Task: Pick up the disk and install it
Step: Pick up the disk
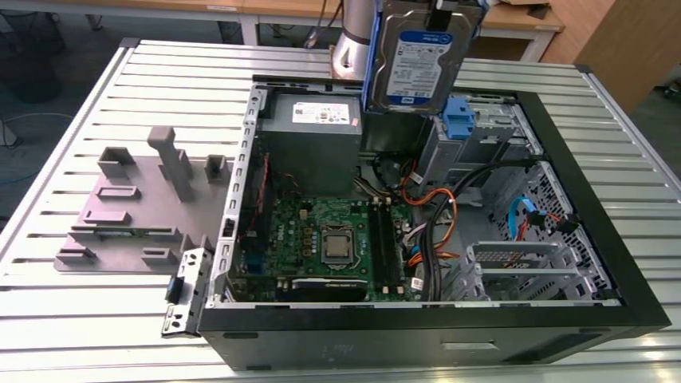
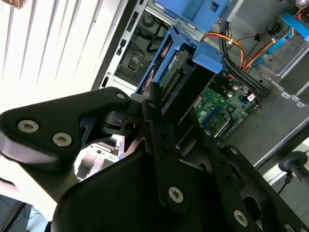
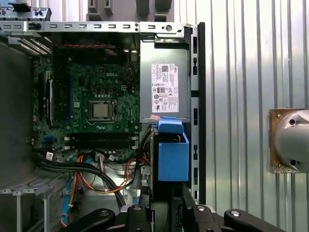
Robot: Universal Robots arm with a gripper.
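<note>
- The fingers [image 2: 159, 140] are clamped on the disk [image 1: 420, 56], which hangs upright in the air above the far corner of the open computer case [image 1: 426, 339].
- As I judge it, good work here means holding the blue side rails square to the blue bay [image 1: 458, 120] below and clear of the orange cables [image 1: 442, 203].
- The disk's white-and-blue label and the white sticker [image 1: 324, 114] on the grey box [image 1: 311, 155] carry print I cannot make out.

Silver disk [image 1: 422, 54] with white-and-blue label [image 1: 411, 80], green motherboard [image 1: 311, 231], black case [image 1: 426, 339]
</note>
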